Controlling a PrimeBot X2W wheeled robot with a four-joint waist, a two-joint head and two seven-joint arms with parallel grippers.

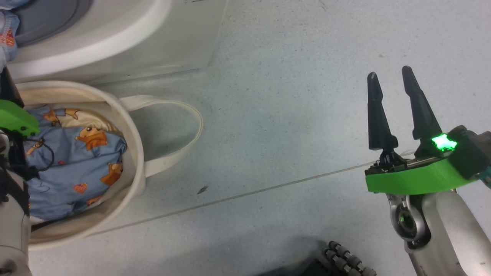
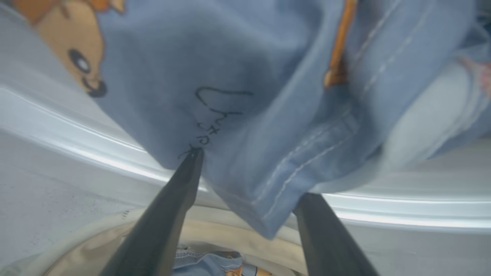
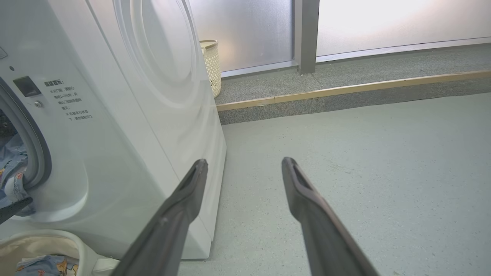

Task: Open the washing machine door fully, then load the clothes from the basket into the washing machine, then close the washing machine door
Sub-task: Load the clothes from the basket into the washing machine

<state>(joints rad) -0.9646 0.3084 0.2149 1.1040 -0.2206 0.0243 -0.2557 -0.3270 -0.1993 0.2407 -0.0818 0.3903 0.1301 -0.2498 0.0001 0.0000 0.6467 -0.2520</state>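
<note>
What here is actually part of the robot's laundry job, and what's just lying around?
Part of the job: washing machine, clothes, basket.
Just lying about: woven bin, dark scrap on the floor.

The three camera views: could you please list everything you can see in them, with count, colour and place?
washing machine: one, white, on the floor
basket: one, cream, before the machine
clothes: count unclear, light blue with bears, some in the basket, some hanging from the machine's opening
wicker bin: one, cream, behind the machine
floor: one, grey-green, all around
left tool: one, dark fingers, open, garment hem between them
right tool: one, dark fingers, open, over the floor
</note>
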